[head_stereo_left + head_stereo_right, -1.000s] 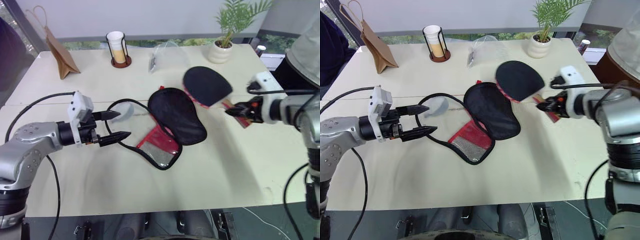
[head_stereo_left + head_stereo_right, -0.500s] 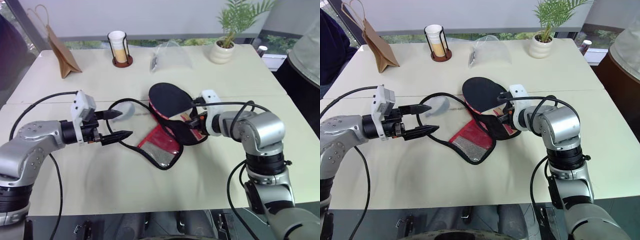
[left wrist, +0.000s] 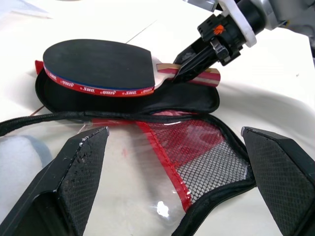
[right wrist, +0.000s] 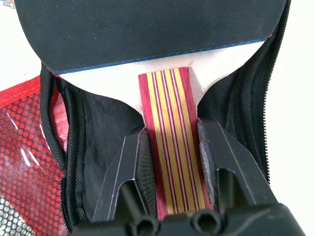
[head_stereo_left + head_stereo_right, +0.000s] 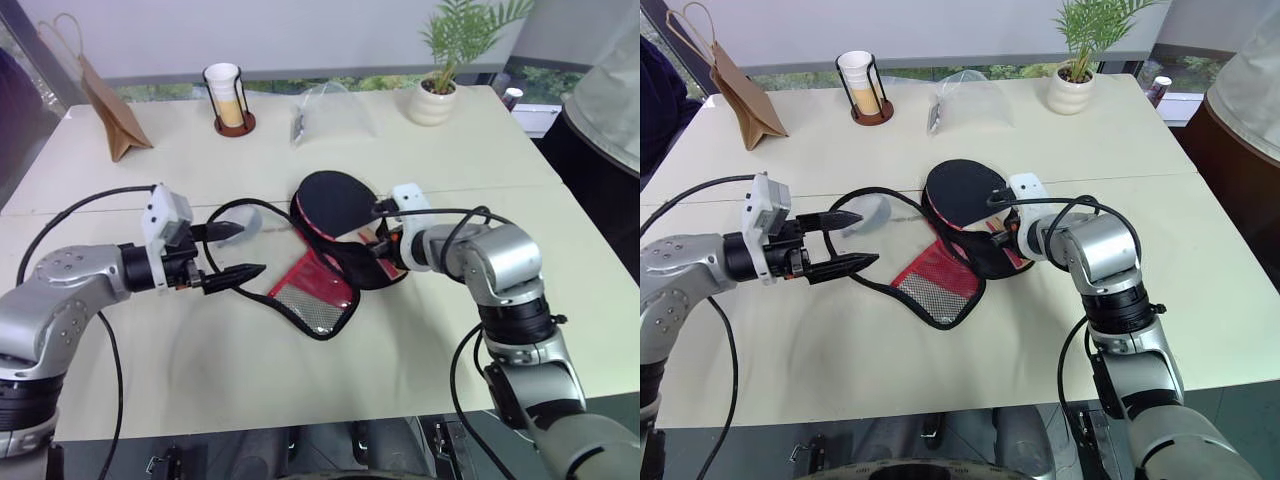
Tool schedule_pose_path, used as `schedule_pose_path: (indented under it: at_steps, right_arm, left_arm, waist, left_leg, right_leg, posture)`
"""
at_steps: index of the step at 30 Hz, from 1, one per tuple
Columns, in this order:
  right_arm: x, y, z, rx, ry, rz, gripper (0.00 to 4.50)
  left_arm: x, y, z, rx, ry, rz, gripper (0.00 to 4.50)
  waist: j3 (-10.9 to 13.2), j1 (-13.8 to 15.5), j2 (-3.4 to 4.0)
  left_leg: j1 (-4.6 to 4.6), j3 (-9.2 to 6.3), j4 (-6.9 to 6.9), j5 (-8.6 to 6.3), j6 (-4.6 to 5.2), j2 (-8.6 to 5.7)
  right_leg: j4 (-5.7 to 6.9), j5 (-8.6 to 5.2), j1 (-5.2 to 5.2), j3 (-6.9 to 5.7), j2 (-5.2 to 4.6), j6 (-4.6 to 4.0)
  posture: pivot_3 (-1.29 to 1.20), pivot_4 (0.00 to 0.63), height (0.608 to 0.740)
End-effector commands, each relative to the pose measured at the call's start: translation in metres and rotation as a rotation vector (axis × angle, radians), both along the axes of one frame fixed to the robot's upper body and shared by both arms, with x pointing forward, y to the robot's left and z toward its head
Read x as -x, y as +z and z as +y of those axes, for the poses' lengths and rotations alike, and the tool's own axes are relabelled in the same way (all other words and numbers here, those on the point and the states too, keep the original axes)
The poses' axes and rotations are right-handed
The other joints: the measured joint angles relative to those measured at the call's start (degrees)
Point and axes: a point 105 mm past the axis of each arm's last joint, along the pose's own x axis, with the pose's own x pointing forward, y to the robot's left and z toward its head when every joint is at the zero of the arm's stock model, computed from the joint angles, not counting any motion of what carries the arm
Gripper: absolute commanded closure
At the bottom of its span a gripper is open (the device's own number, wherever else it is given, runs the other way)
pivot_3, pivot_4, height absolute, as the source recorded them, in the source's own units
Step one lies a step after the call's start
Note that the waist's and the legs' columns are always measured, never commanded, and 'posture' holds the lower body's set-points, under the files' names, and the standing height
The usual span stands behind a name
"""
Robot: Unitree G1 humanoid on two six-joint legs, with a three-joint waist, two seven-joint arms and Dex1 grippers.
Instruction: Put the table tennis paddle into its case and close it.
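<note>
Right gripper (image 4: 172,162) pinching paddle (image 3: 98,66) handle over open case (image 3: 197,152) (unzipped), left gripper (image 5: 238,250) spread

Head pair: looking forward and down from above over the table (image 5: 300,380), both eyes sharing the open case (image 5: 330,255) mid-table. Left wrist view: low, close, facing the table tennis paddle (image 3: 98,66) across the case. Right wrist view: very close along the paddle's handle.
</note>
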Motion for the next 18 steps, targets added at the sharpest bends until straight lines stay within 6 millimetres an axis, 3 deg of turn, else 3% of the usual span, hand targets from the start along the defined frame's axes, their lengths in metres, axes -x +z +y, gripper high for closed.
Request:
schedule_pose_path:
  at_steps: [1,4,5,11,14,18]
  right_arm:
    - [-0.007,0.016,0.007,-0.012,0.02,-0.076,1.82]
    - [-0.01,0.018,0.009,-0.007,0.029,-0.098,0.28]
    - [-0.01,0.02,0.01,-0.011,0.04,-0.104,0.03]
    - [0.017,0.062,0.019,-0.122,0.309,-0.217,0.03]
    - [0.038,0.072,0.006,-0.104,0.474,-0.256,0.03]
    - [0.038,0.074,-0.014,-0.056,0.5,-0.27,0.03]
  left_arm:
    - [0.004,0.012,0.0,0.004,-0.004,-0.053,0.0]
    - [0.005,0.012,0.001,0.004,0.002,-0.05,0.0]
    - [0.005,0.012,0.002,0.004,0.007,-0.049,0.0]
    - [0.018,0.008,0.032,-0.075,0.037,0.005,0.0]
    - [0.028,0.003,0.054,-0.144,0.053,0.059,0.0]
    - [0.041,-0.006,0.077,-0.223,0.067,0.124,0.0]
  waist:
    - [0.0,0.01,0.0]
    - [0.0,0.04,0.0]
    - [0.0,0.04,0.0]
    - [0.0,0.01,0.0]
    - [0.02,0.13,0.01]
    - [0.02,0.05,0.01]
  left_leg:
    - [0.01,0.0,0.0,0.0,0.0,0.0]
    - [0.01,0.0,0.01,0.0,0.0,0.0]
    - [0.01,0.0,0.01,0.0,0.0,0.0]
    - [0.03,0.0,-0.03,0.0,0.01,0.0]
    - [0.05,0.0,-0.05,-0.03,0.04,0.02]
    - [0.07,0.01,-0.01,-0.06,0.06,0.05]
  right_leg:
    - [0.0,0.0,0.01,0.0,0.0,0.0]
    - [0.0,0.0,0.02,-0.02,0.01,0.0]
    - [0.0,0.0,0.02,-0.02,0.0,0.0]
    - [0.0,0.0,0.0,-0.03,-0.01,0.0]
    - [-0.06,-0.02,0.04,-0.08,-0.01,0.0]
    - [-0.2,-0.15,0.15,-0.15,-0.1,-0.21]
  posture:
    - [0.0,0.15,0.734]
    - [0.0,0.15,0.734]
    - [0.0,0.15,0.734]
    - [0.0,0.15,0.734]
    - [0.0,0.15,0.734]
    - [0.0,0.15,0.734]
